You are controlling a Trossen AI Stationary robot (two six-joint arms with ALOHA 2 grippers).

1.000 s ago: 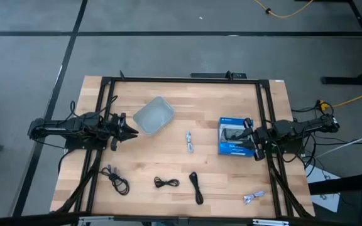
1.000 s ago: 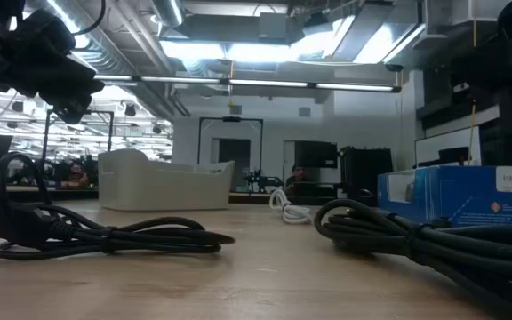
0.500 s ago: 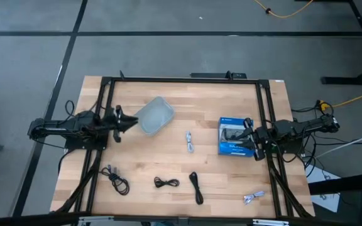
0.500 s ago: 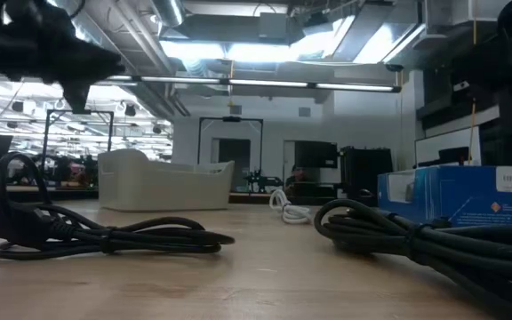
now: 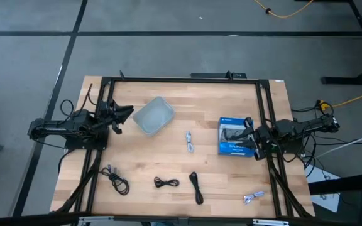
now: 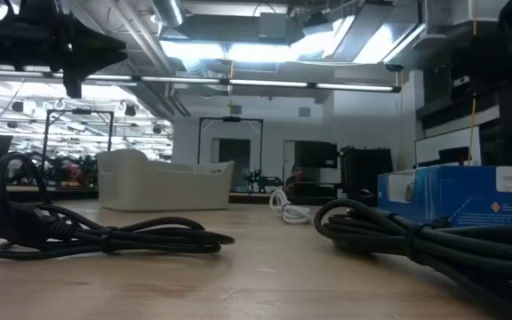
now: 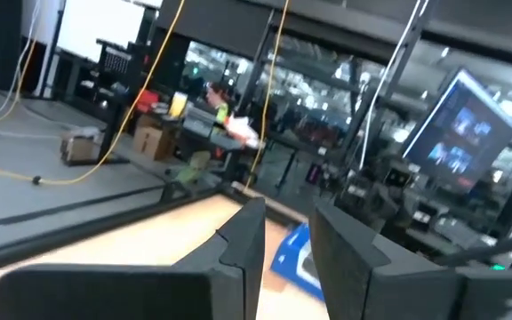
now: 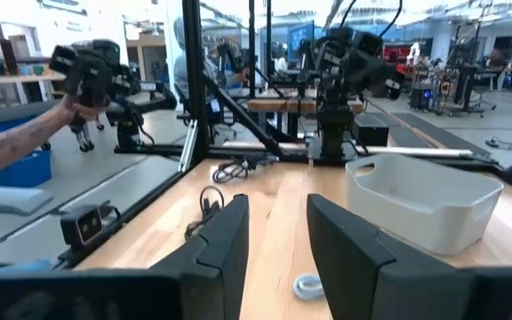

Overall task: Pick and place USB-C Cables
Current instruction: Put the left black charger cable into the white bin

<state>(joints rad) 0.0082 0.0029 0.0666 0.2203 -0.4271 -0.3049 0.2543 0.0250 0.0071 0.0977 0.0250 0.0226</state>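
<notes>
I am holding the left gripper [image 5: 126, 113] up off the counter [image 5: 181, 103] at its left side, fingers [image 7: 247, 236] spread and carrying nothing, just beside the grey tray [image 5: 154, 115]. The black cables are lying along the near edge: one [image 5: 115, 179] well below that gripper on its own side, a second [image 5: 166, 182] and a third [image 5: 196, 187] further right, the third running front to back. A white cable [image 5: 189, 141] is sitting mid-counter between both arms, its long axis also front to back. The right gripper [image 5: 252, 139] is waiting, fingers [image 8: 225, 236] parted, over the blue box [image 5: 234, 136]; the last pale cable [image 5: 254, 198] is lying nearest that arm. The low view is cutting off the black cable on its right, and the right fingertips are hard to make out from above.
</notes>
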